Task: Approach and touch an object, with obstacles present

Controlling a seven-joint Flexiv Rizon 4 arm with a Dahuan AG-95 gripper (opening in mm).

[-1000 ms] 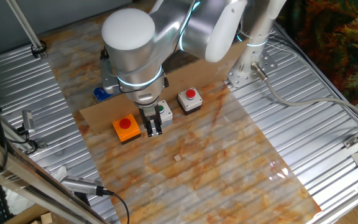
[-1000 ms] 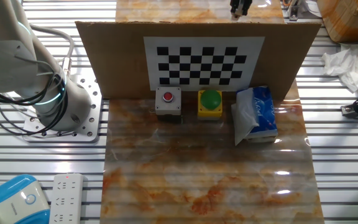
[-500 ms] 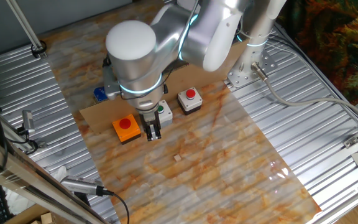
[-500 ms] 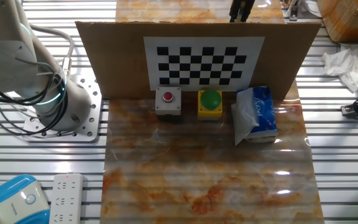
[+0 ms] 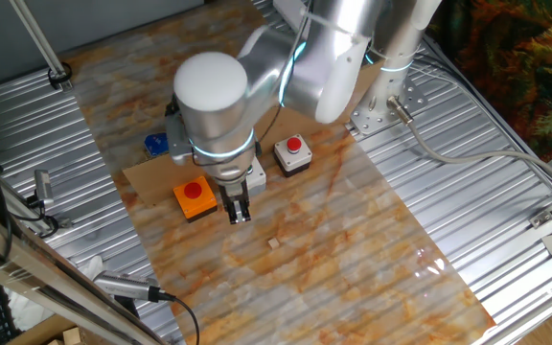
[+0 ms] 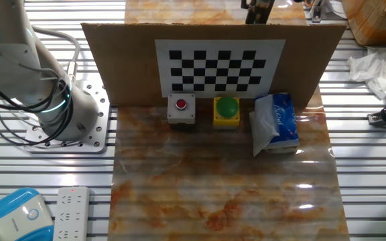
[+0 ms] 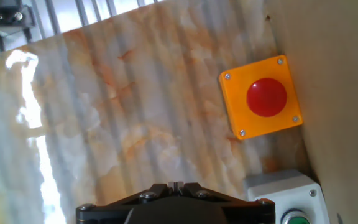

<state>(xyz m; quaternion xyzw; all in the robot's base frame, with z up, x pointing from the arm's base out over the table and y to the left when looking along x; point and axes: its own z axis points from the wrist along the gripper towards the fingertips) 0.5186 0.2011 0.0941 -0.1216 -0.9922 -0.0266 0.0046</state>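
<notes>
Fingers of the gripper point(image 5: 237, 206) are pressed together with nothing between them, pointing down at the marbled tabletop point(image 5: 333, 240) just beside the orange box with a red button point(image 5: 195, 196). From the hand view, that orange box point(image 7: 261, 98) sits against the cardboard strip point(image 7: 334, 81), with a white box point(image 7: 288, 198) next to it. Seen from the other side, the cardboard point(image 6: 126, 63) stands upright, carrying a checkerboard point(image 6: 220, 65).
</notes>
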